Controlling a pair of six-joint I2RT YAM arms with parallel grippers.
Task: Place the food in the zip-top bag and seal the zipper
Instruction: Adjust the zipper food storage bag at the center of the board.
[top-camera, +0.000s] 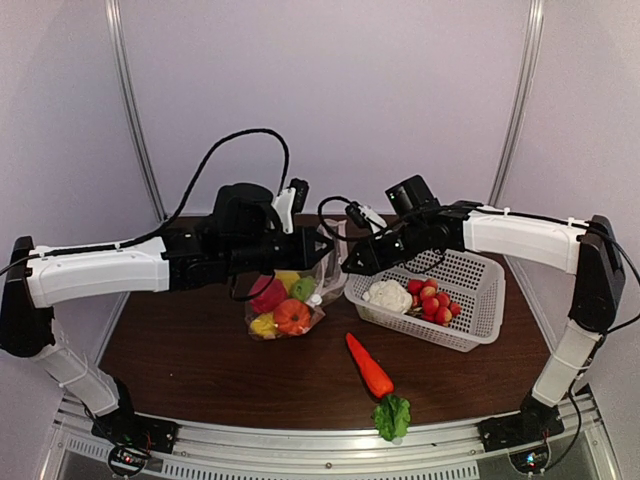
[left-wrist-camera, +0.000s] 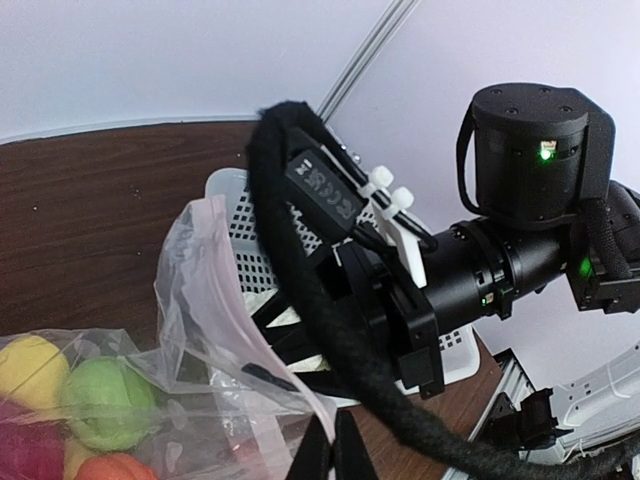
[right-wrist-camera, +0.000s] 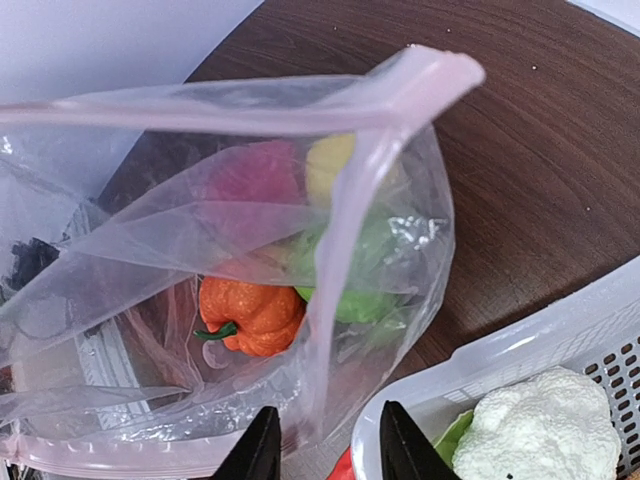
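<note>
Bag (top-camera: 285, 305) mid-desk (top-camera: 180, 370), mouth up, right edge against basket (top-camera: 478, 290) rim; open desk left and front, carrot (top-camera: 370, 368) lying there. My left claw (left-wrist-camera: 328, 450) nearly closed, pinching the bag lip. My right claw (right-wrist-camera: 325, 432) narrow gap, zipper (right-wrist-camera: 370, 230) strip hanging between its fingers, unclamped. Cauliflower (top-camera: 388, 295) in basket

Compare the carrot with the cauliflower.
The carrot is orange with a green leafy top; the cauliflower is white. The carrot is long and tapered, the cauliflower rounded and lumpy. The carrot lies on the bare table, the cauliflower in the white basket. Both are outside the bag.
</note>
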